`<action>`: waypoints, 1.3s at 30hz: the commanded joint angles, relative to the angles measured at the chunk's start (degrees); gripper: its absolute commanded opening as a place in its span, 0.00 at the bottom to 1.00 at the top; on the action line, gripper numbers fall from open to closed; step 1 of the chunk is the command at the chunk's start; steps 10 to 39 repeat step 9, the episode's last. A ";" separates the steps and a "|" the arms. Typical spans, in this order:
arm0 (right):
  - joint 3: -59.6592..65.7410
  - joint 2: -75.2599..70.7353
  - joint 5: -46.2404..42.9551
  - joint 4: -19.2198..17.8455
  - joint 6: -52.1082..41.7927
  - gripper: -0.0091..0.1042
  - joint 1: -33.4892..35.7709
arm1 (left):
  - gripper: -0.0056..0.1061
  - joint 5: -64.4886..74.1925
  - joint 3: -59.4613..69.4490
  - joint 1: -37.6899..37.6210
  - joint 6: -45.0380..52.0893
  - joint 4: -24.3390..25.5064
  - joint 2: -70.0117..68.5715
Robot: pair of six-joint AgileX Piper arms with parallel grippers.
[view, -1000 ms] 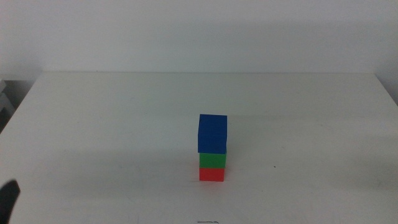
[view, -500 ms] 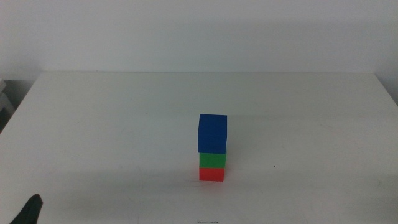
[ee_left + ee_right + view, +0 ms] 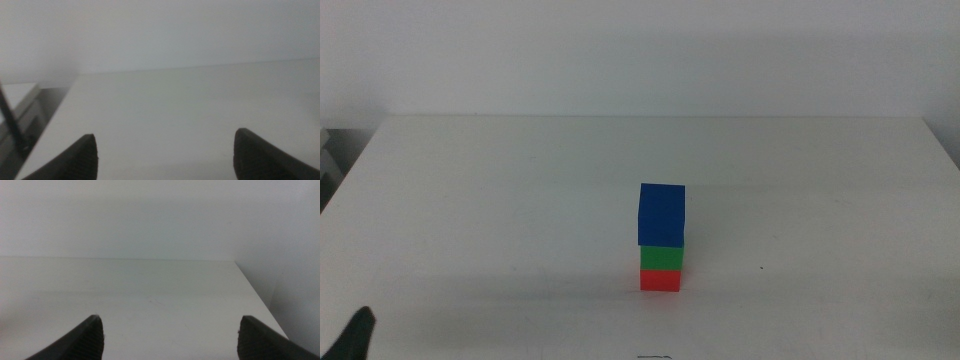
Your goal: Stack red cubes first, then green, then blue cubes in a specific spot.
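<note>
In the middle view a tower of three cubes stands on the white table, a little right of centre and near the front. The red cube (image 3: 661, 280) is at the bottom, the green cube (image 3: 661, 258) sits on it, and the blue cube (image 3: 661, 214) is on top. Neither gripper touches the tower. My left gripper (image 3: 165, 150) is open and empty; one dark jaw tip shows at the middle view's bottom left corner (image 3: 353, 338). My right gripper (image 3: 170, 332) is open and empty and is out of the middle view.
The white table (image 3: 500, 200) runs back to a pale wall. The left wrist view shows the table's edge and a grey stand (image 3: 20, 125) beside it. The right wrist view shows the table's far right corner (image 3: 235, 265).
The left gripper's jaw tip at the bottom left corner has shifted a little and sunk lower in the picture. The tower has not moved.
</note>
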 commanded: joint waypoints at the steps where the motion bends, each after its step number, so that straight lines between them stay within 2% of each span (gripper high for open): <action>1: -0.97 -0.78 -4.39 -0.71 -0.47 0.80 -0.36 | 0.88 -4.91 -0.17 1.64 -0.09 -0.58 -1.23; 6: -0.97 -0.78 -4.39 -0.71 -0.47 0.80 -0.36 | 0.88 -4.91 -0.17 3.51 -0.09 -0.58 -1.23; 39: -0.97 -0.78 -4.39 -0.71 -0.47 0.80 -0.36 | 0.88 -4.91 -0.17 3.51 -0.09 -0.58 -1.23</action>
